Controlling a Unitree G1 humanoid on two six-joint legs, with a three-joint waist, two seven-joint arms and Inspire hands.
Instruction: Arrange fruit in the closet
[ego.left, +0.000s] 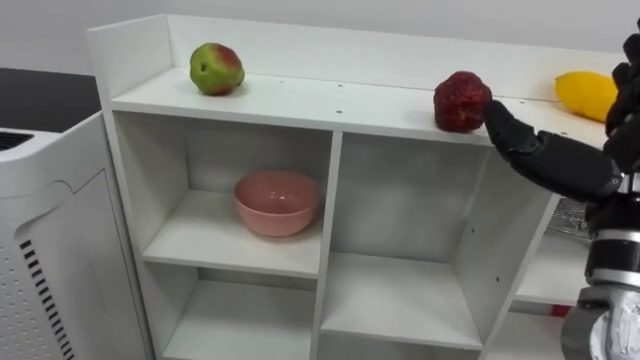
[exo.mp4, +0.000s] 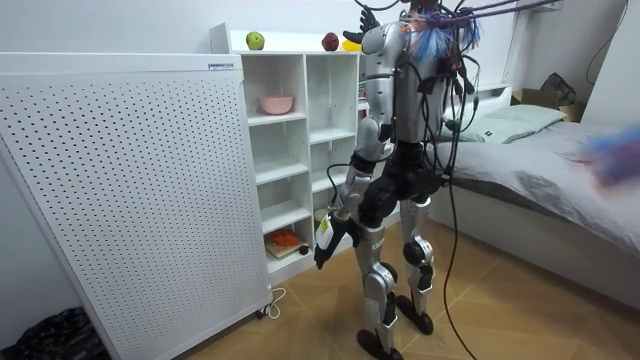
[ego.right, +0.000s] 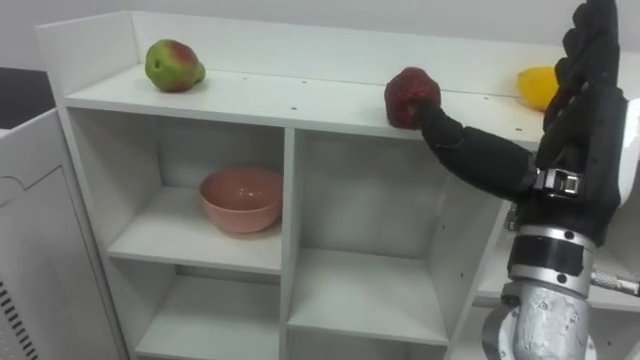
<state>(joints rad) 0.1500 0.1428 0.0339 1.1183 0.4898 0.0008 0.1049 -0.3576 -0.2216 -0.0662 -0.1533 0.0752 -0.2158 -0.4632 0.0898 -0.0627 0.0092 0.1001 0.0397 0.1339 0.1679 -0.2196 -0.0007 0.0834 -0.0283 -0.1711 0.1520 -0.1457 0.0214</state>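
Observation:
On top of the white closet (ego.left: 330, 105) lie three fruits: a green and red one (ego.left: 216, 68) at the left, a dark red one (ego.left: 460, 100) in the middle and a yellow one (ego.left: 588, 94) at the right. My right hand (ego.right: 582, 140) is raised in front of the top shelf, open, fingers straight and pointing up. Its thumb (ego.right: 465, 148) reaches left in front of the dark red fruit (ego.right: 408, 95). In the room view my left hand (exo.mp4: 327, 238) hangs low beside my thigh, near the lower shelves.
A pink bowl (ego.left: 277, 202) stands in the upper left compartment. A white perforated panel (ego.left: 50, 250) stands close on my left. Something orange (exo.mp4: 285, 240) lies on a low shelf. A bed (exo.mp4: 540, 150) lies behind me at the room view's right.

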